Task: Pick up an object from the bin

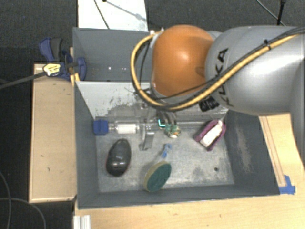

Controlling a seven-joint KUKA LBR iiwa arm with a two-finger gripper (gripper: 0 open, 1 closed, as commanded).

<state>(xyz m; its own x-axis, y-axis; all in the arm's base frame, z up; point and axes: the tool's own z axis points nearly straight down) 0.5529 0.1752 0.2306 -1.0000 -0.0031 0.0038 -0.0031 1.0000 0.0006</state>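
From my station I see the silver arm (259, 75) reaching in from the right, its thick last link lying nearly level with the KUKA lettering facing up. The rounded orange cover (178, 58) caps the wrist. Yellow and black cables (137, 68) loop round its left side and run back along the link. Beneath the cover the end effector (156, 133) points downward, a small green light glowing on it.

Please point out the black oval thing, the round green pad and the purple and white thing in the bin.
black oval thing (118, 157), camera view, middle of its rounded top.
round green pad (157, 175), camera view, centre of its green face.
purple and white thing (211, 133), camera view, its middle.
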